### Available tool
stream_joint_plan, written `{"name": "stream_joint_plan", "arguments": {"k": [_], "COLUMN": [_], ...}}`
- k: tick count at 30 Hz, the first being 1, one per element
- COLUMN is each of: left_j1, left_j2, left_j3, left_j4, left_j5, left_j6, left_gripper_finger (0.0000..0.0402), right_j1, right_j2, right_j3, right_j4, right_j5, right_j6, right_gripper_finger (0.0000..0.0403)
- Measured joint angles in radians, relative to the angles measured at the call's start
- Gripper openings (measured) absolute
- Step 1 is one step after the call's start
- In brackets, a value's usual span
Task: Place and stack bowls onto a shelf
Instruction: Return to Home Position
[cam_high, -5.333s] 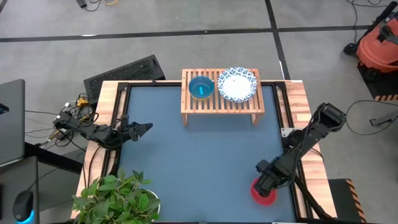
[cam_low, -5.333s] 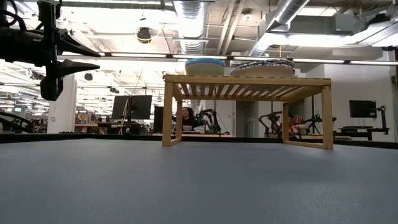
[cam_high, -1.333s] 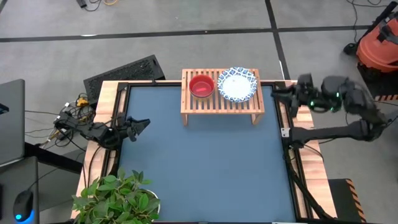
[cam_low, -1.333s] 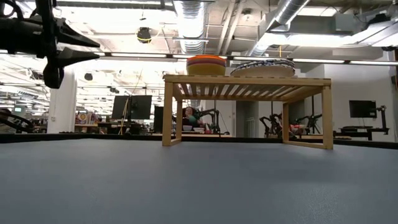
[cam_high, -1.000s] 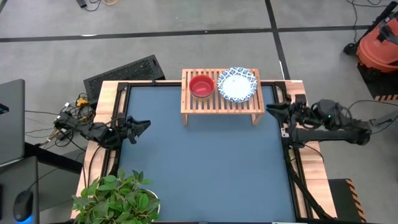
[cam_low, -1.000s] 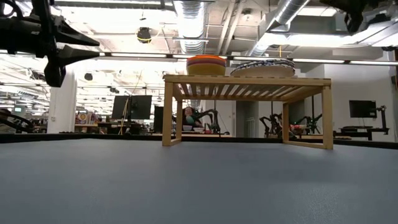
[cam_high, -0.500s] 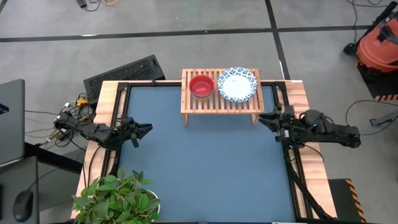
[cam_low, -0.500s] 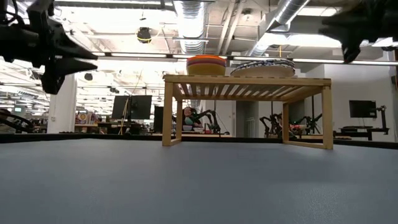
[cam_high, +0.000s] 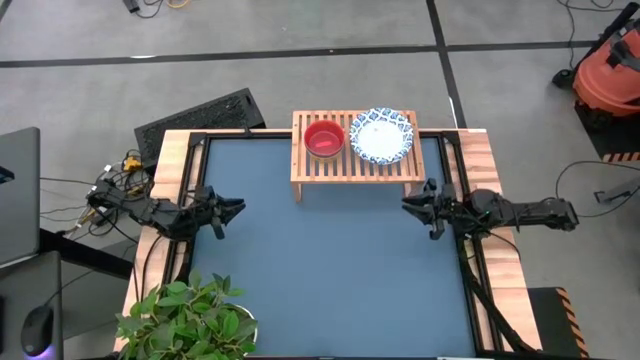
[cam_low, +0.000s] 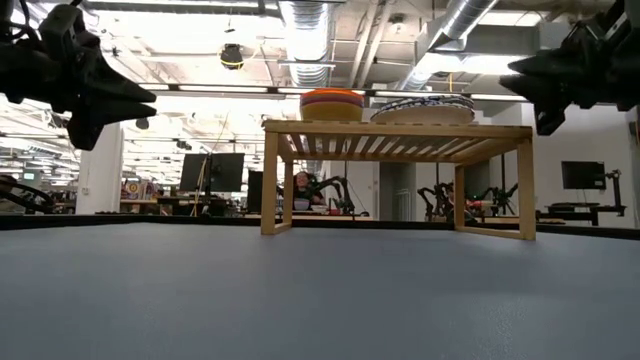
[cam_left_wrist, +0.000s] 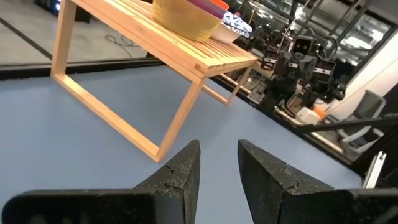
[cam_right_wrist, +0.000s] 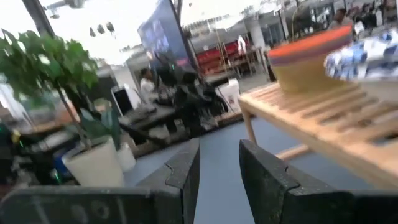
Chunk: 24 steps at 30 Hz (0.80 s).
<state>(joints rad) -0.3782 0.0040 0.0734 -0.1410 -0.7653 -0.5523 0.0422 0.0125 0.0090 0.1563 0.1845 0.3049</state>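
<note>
The light-wood shelf (cam_high: 357, 163) stands at the table's far edge. On its left half sits a stack of small bowls with the red one on top (cam_high: 324, 138); the low view shows the stack's yellow, purple and orange-red layers (cam_low: 333, 104). The blue-and-white patterned bowls (cam_high: 381, 136) sit on the shelf's right half. My left gripper (cam_high: 238, 208) hovers open over the table's left edge, pointing right. My right gripper (cam_high: 408, 203) hovers open just near of the shelf's right leg, pointing left. Neither gripper holds anything (cam_left_wrist: 217, 158) (cam_right_wrist: 219, 163).
A potted plant (cam_high: 190, 315) stands at the near left corner. A black ribbed mat (cam_high: 200, 115) lies beyond the far left corner and an orange vacuum (cam_high: 608, 70) stands on the floor at the right. The blue table top (cam_high: 330, 270) spreads between the arms.
My right gripper has swung from the table's near right to beside the shelf's right end, rising as it went, with its finger gap widened. My left gripper has dipped slightly. The red bowl has moved from the table's near right onto the stack on the shelf.
</note>
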Motion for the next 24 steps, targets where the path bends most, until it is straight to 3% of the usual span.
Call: {"name": "stream_joint_plan", "arguments": {"k": [10, 24], "left_j1": [0.0, 0.0], "left_j2": [0.0, 0.0], "left_j3": [0.0, 0.0], "left_j4": [-0.001, -0.002], "left_j5": [0.02, 0.044], "left_j6": [0.085, 0.214], "left_gripper_finger": [0.0094, 0.0094], "right_j1": [0.016, 0.016], "right_j2": [0.001, 0.014], "right_j3": [-0.001, -0.001], "right_j4": [-0.103, -0.109], "right_j5": [-0.002, -0.003], "right_j6": [-0.049, -0.051], "right_gripper_finger": [0.0138, 0.0138]}}
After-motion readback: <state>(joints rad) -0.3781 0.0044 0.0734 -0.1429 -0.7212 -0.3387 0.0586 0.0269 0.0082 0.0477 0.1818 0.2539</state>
